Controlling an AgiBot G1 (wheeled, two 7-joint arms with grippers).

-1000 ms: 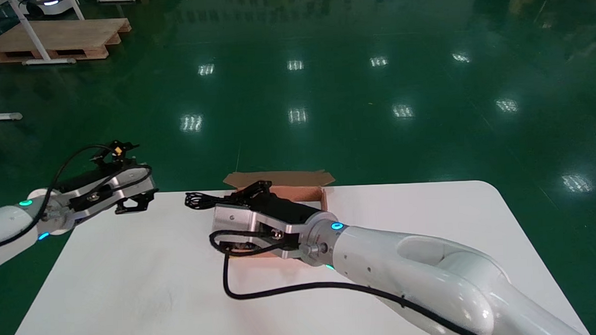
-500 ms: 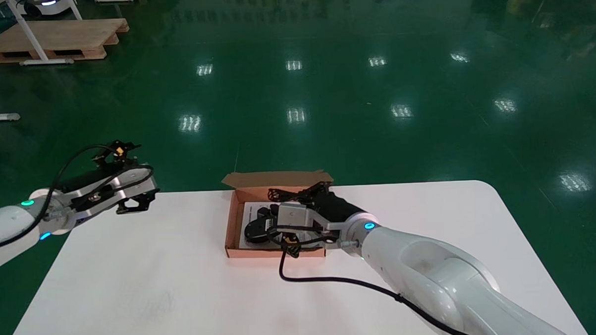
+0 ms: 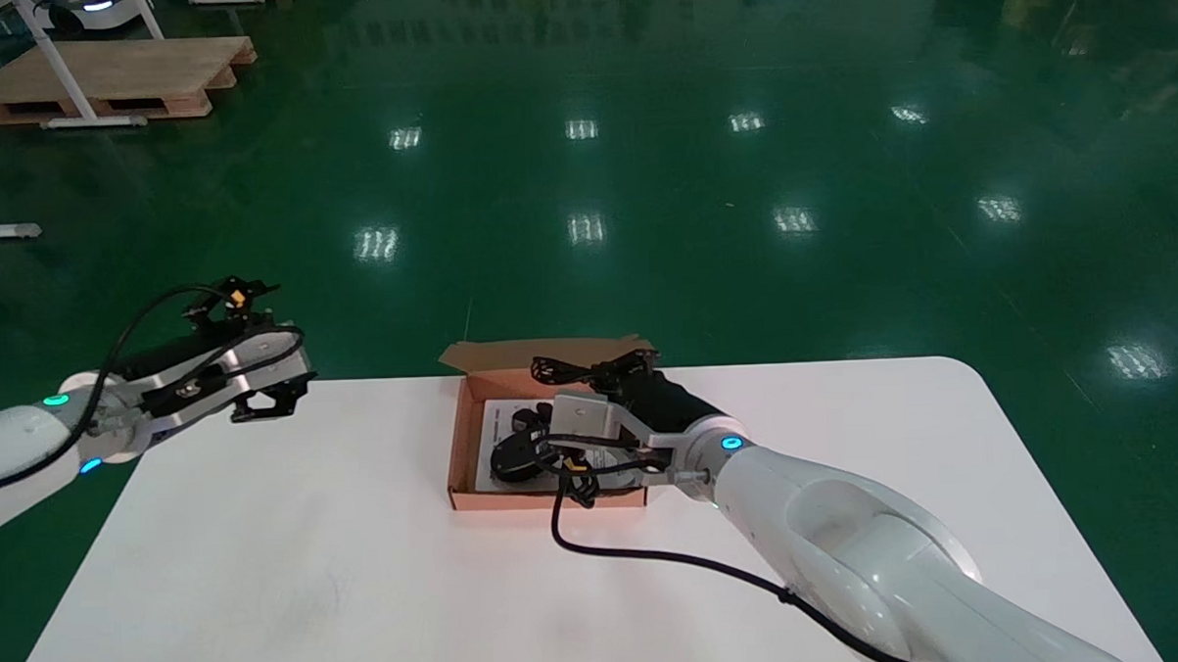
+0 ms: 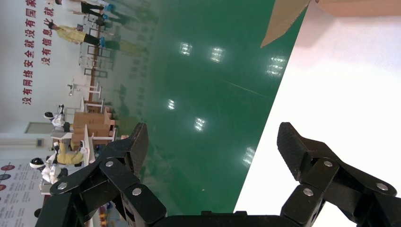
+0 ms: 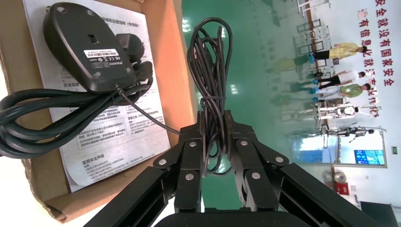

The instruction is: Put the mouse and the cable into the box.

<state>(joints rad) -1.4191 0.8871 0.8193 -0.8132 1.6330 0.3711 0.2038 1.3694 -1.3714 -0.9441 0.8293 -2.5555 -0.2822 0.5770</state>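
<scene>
Swung back over one box [image 3: 459, 443] holding one mouse [image 5: 87, 49], right pincer [image 5: 213, 124] pinches one cable [image 5: 210, 56]; left pincer [image 4: 213, 139] spread.

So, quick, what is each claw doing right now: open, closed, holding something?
Left gripper: open, empty, at the table's left edge.
Right gripper: shut on the bundled cable, at the box's far side.

R gripper [image 5: 215, 118] jaws clamp cable [image 5: 210, 56] bundle; mouse [image 5: 87, 47] upside-down in box [image 5: 168, 56].
</scene>
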